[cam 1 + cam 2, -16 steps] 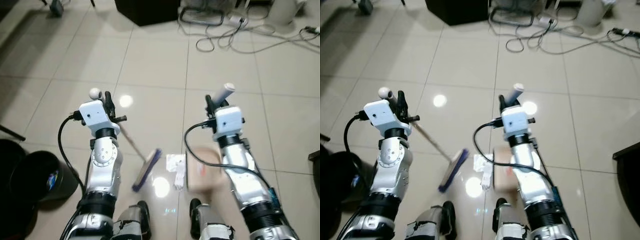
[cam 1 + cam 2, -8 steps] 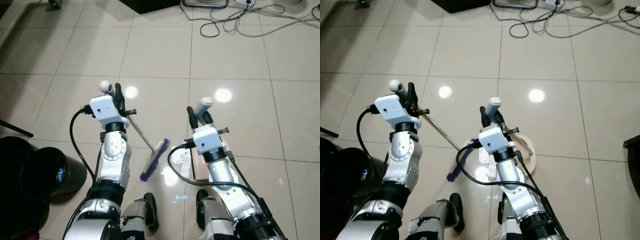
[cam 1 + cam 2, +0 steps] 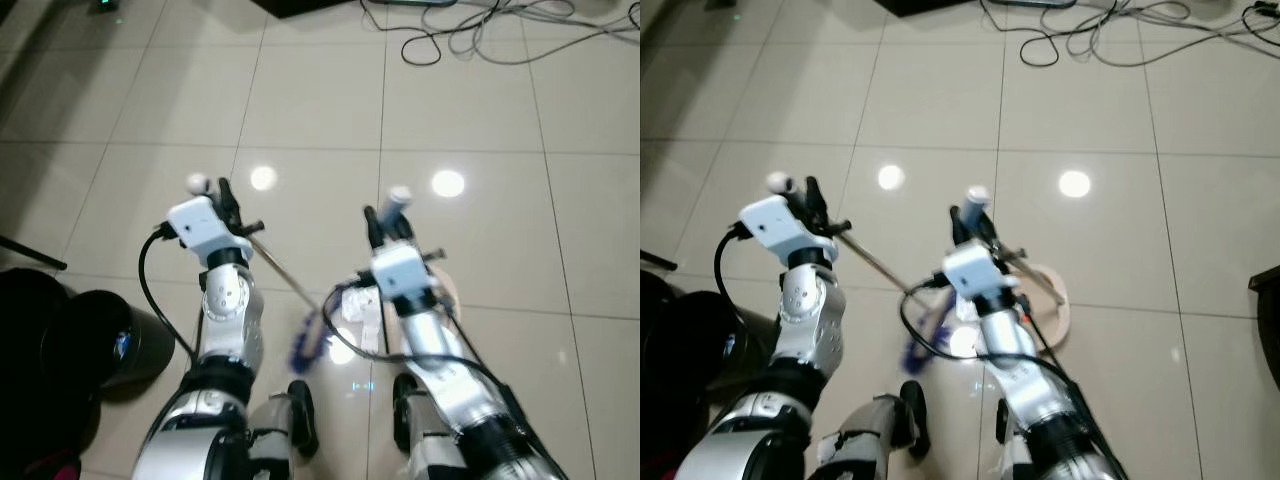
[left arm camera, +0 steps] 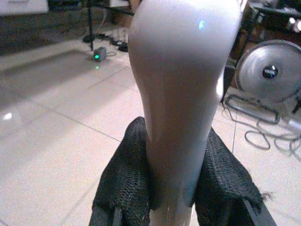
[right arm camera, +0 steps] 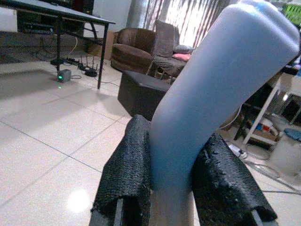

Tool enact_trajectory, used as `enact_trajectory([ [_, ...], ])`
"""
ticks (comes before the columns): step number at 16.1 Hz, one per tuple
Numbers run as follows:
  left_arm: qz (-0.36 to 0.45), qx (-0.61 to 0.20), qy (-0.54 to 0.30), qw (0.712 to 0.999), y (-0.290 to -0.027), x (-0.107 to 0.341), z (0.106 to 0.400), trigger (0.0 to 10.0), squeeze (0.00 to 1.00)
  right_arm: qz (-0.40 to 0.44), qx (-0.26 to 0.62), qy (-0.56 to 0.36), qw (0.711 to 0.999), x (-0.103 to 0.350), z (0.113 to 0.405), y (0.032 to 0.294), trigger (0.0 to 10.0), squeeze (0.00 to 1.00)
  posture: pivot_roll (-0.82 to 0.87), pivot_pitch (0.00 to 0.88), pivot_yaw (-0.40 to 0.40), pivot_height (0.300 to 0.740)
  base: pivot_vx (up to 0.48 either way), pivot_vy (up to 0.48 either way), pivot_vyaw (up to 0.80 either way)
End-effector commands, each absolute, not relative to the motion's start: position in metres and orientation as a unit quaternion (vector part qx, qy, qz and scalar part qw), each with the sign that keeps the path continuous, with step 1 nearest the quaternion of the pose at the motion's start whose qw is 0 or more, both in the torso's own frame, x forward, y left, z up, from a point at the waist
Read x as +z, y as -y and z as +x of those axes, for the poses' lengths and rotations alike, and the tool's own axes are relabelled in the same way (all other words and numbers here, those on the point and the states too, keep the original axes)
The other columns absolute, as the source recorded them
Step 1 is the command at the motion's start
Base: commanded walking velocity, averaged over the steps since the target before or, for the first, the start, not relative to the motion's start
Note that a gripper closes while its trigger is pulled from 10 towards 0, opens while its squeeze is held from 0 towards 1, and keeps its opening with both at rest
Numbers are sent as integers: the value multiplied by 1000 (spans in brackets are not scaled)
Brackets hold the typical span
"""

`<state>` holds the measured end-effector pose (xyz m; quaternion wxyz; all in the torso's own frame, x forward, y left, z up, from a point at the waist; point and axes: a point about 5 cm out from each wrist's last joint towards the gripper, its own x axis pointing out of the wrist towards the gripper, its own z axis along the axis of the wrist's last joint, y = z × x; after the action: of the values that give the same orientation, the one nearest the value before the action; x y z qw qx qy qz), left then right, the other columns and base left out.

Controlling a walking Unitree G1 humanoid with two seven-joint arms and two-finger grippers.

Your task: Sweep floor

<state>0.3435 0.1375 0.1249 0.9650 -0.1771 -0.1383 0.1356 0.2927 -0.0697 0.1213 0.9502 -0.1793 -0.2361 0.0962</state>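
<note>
On the pale tiled floor (image 3: 300,110) a dark round bin (image 3: 100,340) stands just beside the robot's left leg, with something blue showing inside it that is too small to identify. The tan dustpan (image 3: 1055,305), its handle clamped between the right gripper (image 5: 176,188) fingers, sits on the tiles with white paper scraps (image 3: 362,318) beside it. The left gripper (image 4: 171,188) is closed on the broom (image 3: 285,285) handle, its blue bristles on the floor near the scraps.
</note>
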Motion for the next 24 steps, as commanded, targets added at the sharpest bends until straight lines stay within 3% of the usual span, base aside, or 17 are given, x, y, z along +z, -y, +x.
enact_trajectory([
  [1,-225,143,121,956,-131,119,342,10000,0,-147,98,215,961,117,292,57,10000,0,30,372,151,740,0,0,0],
  [7,-285,143,121,940,-116,132,352,10000,0,-105,41,176,978,115,302,59,10000,0,27,362,151,740,0,0,0],
  [9,-334,153,125,922,-112,143,357,10000,0,-96,18,164,982,112,304,69,10000,0,22,351,154,740,0,0,0],
  [12,-354,134,132,916,-111,155,360,10000,0,-97,-7,154,983,110,309,81,10000,0,24,346,158,740,0,0,0],
  [19,-325,95,172,925,-145,185,367,10000,0,-98,-20,143,985,108,316,96,10000,0,24,293,144,740,0,0,0],
  [24,-336,56,228,912,-174,240,388,10000,0,-85,-43,138,986,106,314,125,10000,0,6,228,138,740,0,0,0],
])
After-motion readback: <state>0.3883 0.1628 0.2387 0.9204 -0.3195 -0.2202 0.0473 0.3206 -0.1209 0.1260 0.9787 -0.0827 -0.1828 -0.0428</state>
